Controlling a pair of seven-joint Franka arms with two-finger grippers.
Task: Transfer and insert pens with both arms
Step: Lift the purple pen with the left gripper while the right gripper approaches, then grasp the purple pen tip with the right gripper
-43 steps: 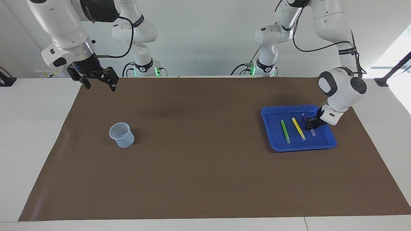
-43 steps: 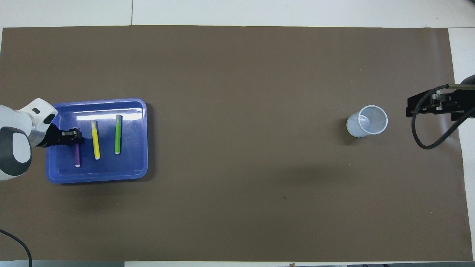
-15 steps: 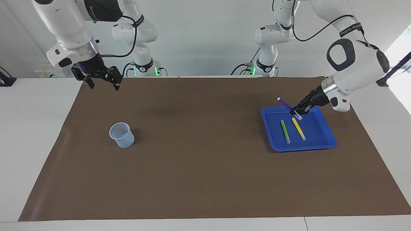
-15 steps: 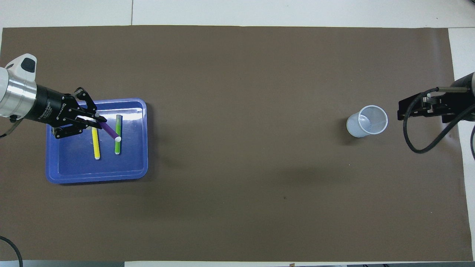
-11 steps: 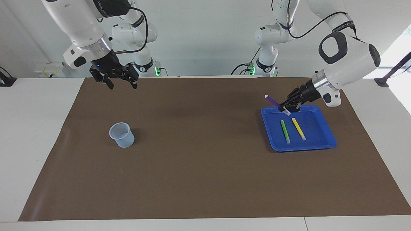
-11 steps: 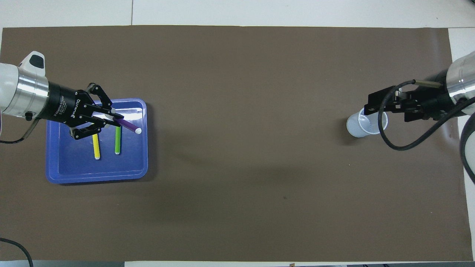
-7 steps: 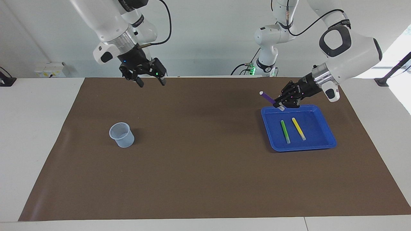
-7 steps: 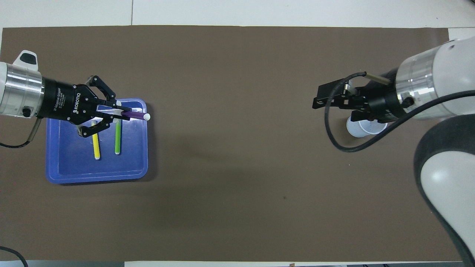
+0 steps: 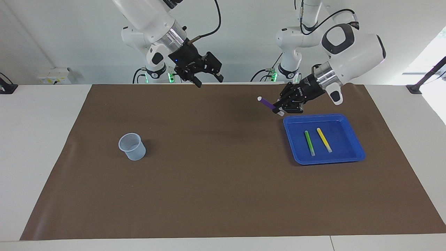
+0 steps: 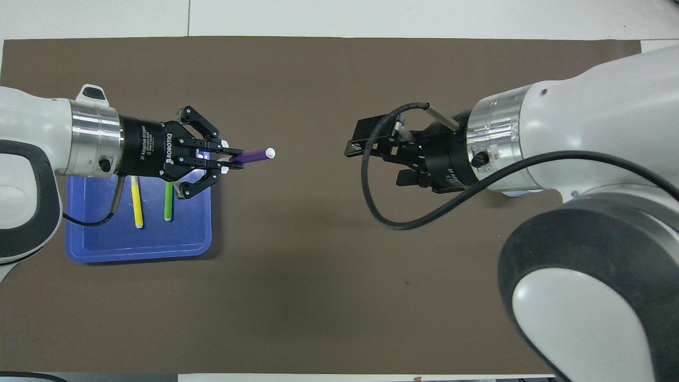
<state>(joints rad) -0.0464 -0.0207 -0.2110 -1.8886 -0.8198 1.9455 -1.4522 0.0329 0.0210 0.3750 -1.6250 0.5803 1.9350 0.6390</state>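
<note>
Clear cup (image 9: 132,146) in facing view only, arm-covered overhead

Two large white arms with rounded glossy shells are seen, each marked by a dark grey oval panel at a joint. A ribbed silver wrist ring with small screw holes is fitted behind each black gripper body. White lettering is printed on the left gripper (image 10: 225,159), whose black links are pinned with small bolts. A black cable is looped beside the right gripper (image 10: 371,154); a thinner black cable hangs under the left wrist.
</note>
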